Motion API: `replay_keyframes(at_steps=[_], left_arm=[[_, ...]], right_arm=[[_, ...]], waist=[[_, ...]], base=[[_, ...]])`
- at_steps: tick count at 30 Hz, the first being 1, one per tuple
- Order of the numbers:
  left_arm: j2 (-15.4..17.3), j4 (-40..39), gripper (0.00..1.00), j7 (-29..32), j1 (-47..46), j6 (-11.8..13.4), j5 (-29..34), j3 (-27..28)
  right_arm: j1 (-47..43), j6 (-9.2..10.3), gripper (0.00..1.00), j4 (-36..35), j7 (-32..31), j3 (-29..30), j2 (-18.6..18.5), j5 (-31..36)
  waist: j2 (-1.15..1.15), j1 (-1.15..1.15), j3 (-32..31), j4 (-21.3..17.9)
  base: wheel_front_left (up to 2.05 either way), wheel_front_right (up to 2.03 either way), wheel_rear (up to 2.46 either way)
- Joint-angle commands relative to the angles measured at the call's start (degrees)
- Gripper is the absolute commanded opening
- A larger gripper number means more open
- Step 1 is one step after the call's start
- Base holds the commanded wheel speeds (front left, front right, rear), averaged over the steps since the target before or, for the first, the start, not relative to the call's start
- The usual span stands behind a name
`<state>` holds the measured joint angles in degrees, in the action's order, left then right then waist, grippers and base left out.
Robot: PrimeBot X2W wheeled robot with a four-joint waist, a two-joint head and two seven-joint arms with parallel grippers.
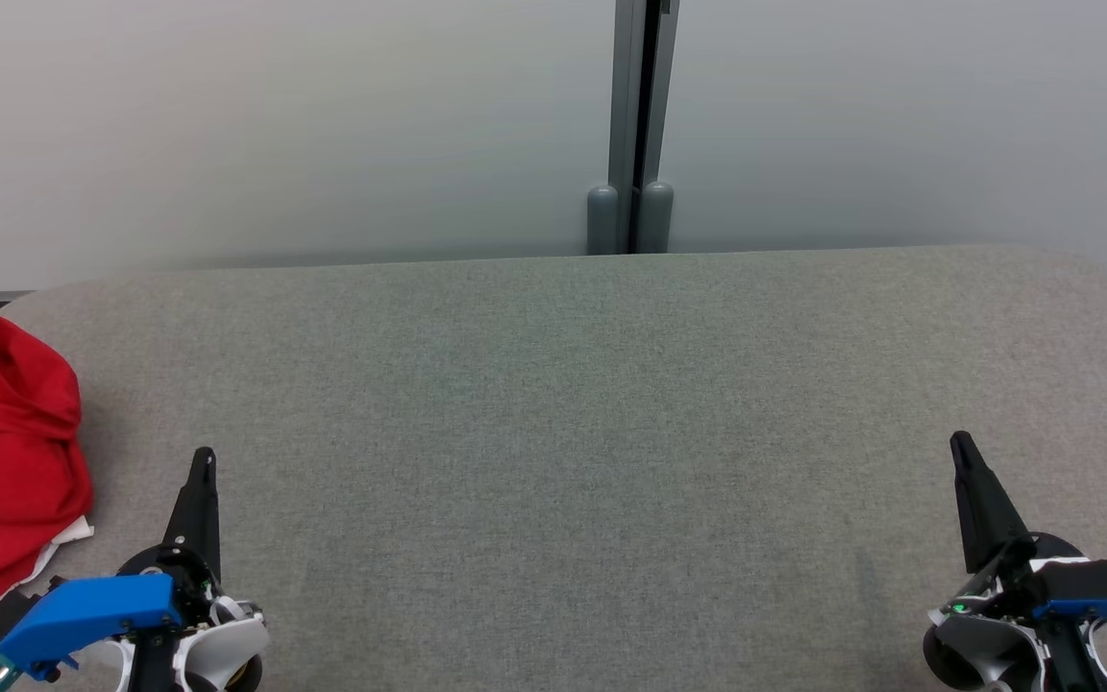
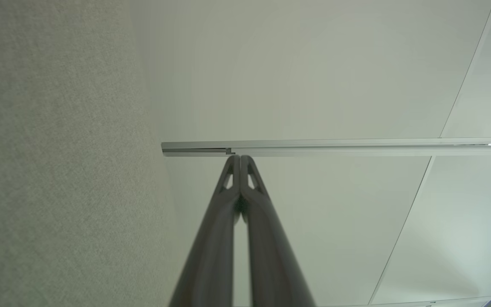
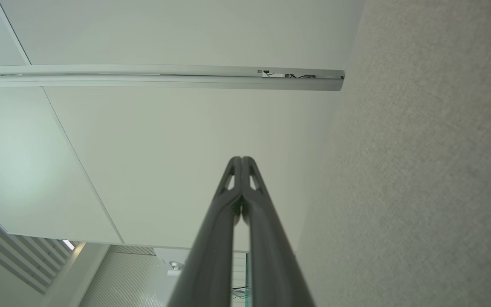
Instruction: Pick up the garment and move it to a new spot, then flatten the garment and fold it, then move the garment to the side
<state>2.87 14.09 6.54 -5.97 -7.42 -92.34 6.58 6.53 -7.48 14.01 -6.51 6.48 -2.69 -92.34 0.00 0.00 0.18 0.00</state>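
Note:
A crumpled red garment with a white edge lies at the far left of the grey felt table, partly cut off by the head view's left border. My left gripper rests at the lower left, just right of the garment and apart from it, fingers pressed together with nothing between them. My right gripper sits at the lower right, far from the garment, also shut and empty. Both wrist views show the fingertips touching, pointed at the pale wall.
A pale wall with a grey vertical post stands right behind the table's far edge. The table's rounded corners show at the far left and far right. Grey felt runs along one side of each wrist view.

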Motion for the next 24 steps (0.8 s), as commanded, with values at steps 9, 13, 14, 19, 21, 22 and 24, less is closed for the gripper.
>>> replay_keyframes(at_steps=[9,13,14,19,21,22,24], left_arm=[[0.0,-0.3,0.0,0.1,-0.5,-0.2,-0.2,0.0],[0.0,-0.3,0.0,0.2,-0.5,-0.2,-0.2,0.0],[0.0,-0.3,0.0,0.1,-0.5,-0.2,-0.2,0.0],[0.0,-0.3,0.0,0.2,-0.5,-0.2,-0.2,0.0],[0.0,-0.3,0.0,0.2,-0.5,-0.2,-0.2,0.0],[0.0,-0.3,0.0,0.1,-0.5,-0.2,-0.2,0.0],[0.0,-0.3,0.0,0.1,-0.5,-0.2,-0.2,0.0]], right_arm=[[-0.7,-0.03,0.0,-0.2,-0.2,0.1,-0.4,-0.2],[-0.7,-0.03,0.0,-0.2,-0.2,0.1,-0.4,-0.2],[-0.7,-0.03,0.0,-0.2,-0.2,0.1,-0.4,-0.2],[-0.7,-0.03,0.0,-0.2,-0.2,0.1,-0.4,-0.2],[-0.7,-0.03,0.0,-0.2,-0.2,0.1,-0.4,-0.2],[-0.7,-0.03,0.0,-0.2,-0.2,0.1,-0.4,-0.2],[-0.7,-0.03,0.0,-0.2,-0.2,0.1,-0.4,-0.2]], waist=[[0.0,0.0,0.0,0.0],[0.0,0.0,0.0,0.0],[0.0,0.0,0.0,0.0],[0.0,0.0,0.0,0.0],[0.0,0.0,0.0,0.0],[0.0,0.0,0.0,0.0],[0.0,0.0,0.0,0.0]], base=[[0.0,0.0,0.0],[0.0,0.0,0.0],[0.0,0.0,0.0],[0.0,0.0,0.0],[0.0,0.0,0.0],[0.0,0.0,0.0],[0.0,0.0,0.0]])
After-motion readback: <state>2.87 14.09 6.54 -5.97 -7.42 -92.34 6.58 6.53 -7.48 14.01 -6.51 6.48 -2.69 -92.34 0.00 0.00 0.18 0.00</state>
